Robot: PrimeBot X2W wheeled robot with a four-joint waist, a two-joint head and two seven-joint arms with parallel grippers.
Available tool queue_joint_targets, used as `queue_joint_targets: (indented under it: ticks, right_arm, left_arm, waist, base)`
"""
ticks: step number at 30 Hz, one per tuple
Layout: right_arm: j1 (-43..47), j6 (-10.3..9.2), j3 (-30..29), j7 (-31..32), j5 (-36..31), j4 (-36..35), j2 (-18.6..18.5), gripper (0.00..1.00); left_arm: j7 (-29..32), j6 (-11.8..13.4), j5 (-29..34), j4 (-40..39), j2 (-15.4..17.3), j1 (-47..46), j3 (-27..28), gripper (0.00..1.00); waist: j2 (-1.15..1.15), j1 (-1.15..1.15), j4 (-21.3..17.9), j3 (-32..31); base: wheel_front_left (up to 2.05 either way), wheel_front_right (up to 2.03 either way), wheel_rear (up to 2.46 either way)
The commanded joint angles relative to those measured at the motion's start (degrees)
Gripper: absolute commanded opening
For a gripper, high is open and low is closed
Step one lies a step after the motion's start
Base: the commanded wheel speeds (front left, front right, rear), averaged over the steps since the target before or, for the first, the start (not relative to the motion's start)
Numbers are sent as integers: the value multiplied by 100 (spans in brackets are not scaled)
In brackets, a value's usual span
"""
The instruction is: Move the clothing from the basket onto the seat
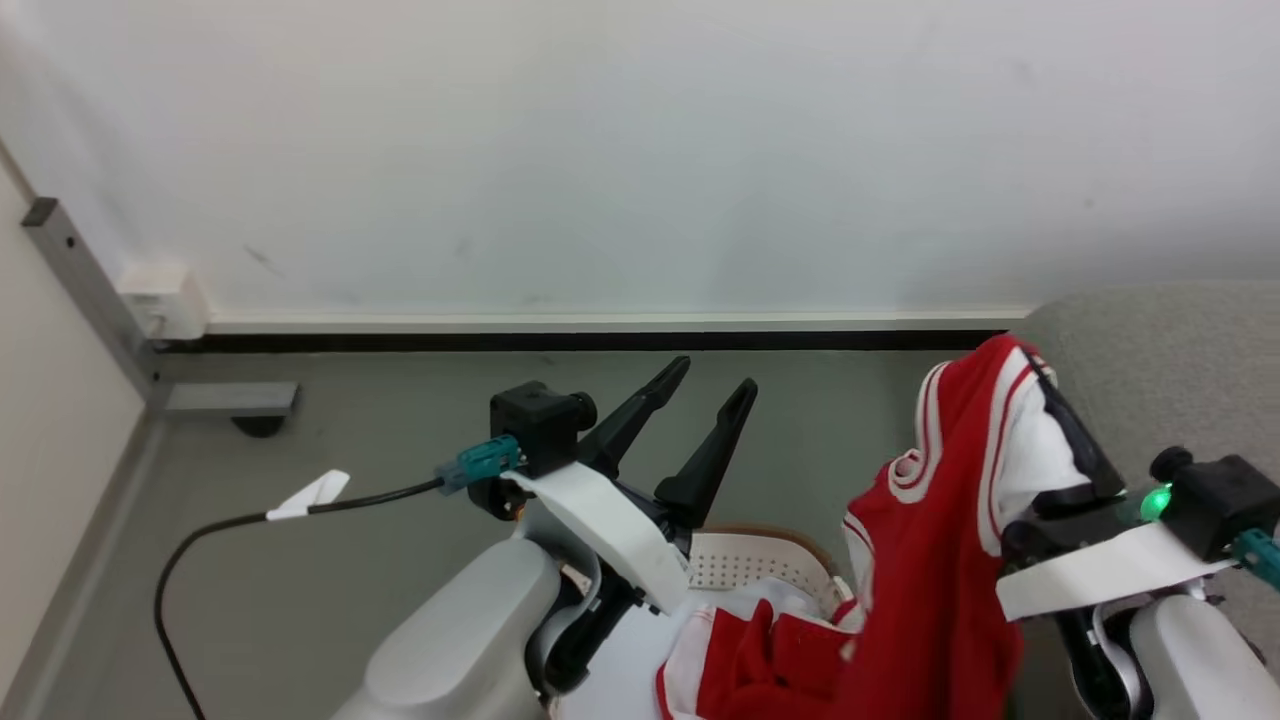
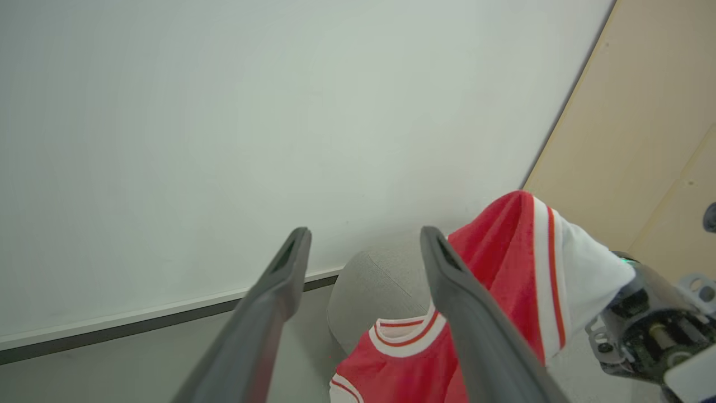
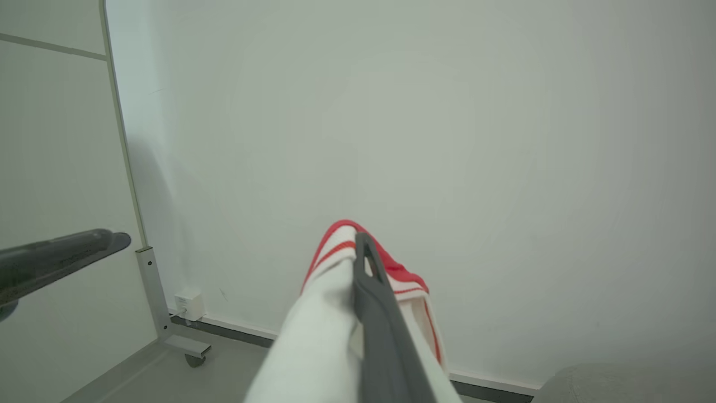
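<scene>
Head view: the right gripper [image 1: 1050,400] pinches a shirt [image 1: 930,560] high, likely to clear the basket [image 1: 750,560]. The sofa [image 1: 1150,370] waits right. The left gripper [image 1: 714,377] gapes wide, empty.

Red-and-white clothing [image 1: 930,560] hangs over cream basket [image 1: 760,562], near grey seat [image 1: 1150,360].

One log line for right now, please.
phase: garment lifted | right gripper: shut on garment, raised | left gripper: open, empty | basket: more clothing inside | seat: right of garment
</scene>
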Motion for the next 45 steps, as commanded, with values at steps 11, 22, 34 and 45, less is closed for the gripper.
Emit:
queue_joint_targets:
  ticks: [11, 22, 34, 45]
  right_arm:
    - [411, -11, -785, -3, 1140, -846, -170, 0]
    - [641, -11, -919, -2, 2069, -1404, -304, 0]
    - [208, -11, -723, -2, 2179, -1421, -394, 0]
    - [-1826, -11, -917, 460, 2727, -982, -1103, 0]
  left_arm:
    - [-93, -105, 558, -702, 237, 376, 194, 100]
    - [-95, -139, 1304, -1039, 278, 742, 596, 100]
    - [-95, -154, 1598, -1109, 305, 736, 651, 100]
    - [-96, -158, 1741, -1227, 569, 286, 262, 100]
  waist:
    - [0, 0, -1334, 225]
    - [0, 0, -2179, 526]
    - [0, 0, -2367, 771]
    - [0, 0, -2119, 1679]
  base:
    - [0, 0, 0]
    - [0, 0, 0]
    - [0, 0, 0]
    - [0, 0, 0]
